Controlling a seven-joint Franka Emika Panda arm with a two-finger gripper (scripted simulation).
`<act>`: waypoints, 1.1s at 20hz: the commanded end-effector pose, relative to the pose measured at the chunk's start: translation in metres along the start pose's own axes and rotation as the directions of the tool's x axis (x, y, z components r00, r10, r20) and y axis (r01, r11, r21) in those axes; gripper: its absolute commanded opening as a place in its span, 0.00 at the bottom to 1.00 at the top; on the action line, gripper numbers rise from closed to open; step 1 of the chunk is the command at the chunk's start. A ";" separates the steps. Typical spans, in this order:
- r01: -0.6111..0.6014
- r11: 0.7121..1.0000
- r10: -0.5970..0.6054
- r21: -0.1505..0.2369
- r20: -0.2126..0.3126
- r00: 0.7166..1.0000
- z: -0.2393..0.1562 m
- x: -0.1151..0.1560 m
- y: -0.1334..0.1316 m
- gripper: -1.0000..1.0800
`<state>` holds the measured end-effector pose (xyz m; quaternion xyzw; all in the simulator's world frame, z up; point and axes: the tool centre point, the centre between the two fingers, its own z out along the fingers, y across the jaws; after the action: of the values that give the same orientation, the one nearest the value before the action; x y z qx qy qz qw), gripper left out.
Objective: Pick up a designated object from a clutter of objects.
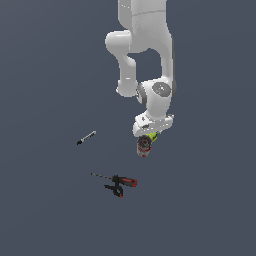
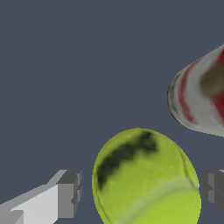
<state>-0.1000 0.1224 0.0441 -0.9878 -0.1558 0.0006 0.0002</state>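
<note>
The white jointed robot arm point(image 1: 145, 55) reaches down from the far side, its gripper point(image 2: 139, 192) lowered over the clutter. The jaws stand open, one grey finger point(image 2: 69, 192) on each side of the bright yellow-green ball point(image 2: 144, 179), with gaps showing. Just beside the ball lies the dark red-banded cylindrical can point(image 1: 144, 145). Nearer, toward the exterior view's left, the red-and-black screwdriver with black clamp point(image 1: 119, 184) lies well apart. Farther left lies the thin dark marker point(image 1: 86, 137).
</note>
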 end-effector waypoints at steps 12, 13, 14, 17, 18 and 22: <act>0.000 1.000 0.000 -0.001 -0.002 1.000 0.000 0.000 0.000 0.00; 0.000 1.000 0.000 -0.001 -0.002 1.000 0.000 0.001 0.000 0.00; 0.000 1.000 0.000 -0.001 -0.002 1.000 -0.001 0.001 0.000 0.00; 0.000 1.000 0.000 -0.001 -0.002 1.000 -0.006 0.005 0.000 0.00; 0.000 1.000 0.000 -0.001 -0.002 1.000 -0.009 0.006 -0.001 0.00; 0.001 1.000 -0.001 0.000 -0.002 1.000 -0.023 0.016 -0.002 0.00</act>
<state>-0.0898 0.1270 0.0602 -0.9878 -0.1559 0.0011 0.0000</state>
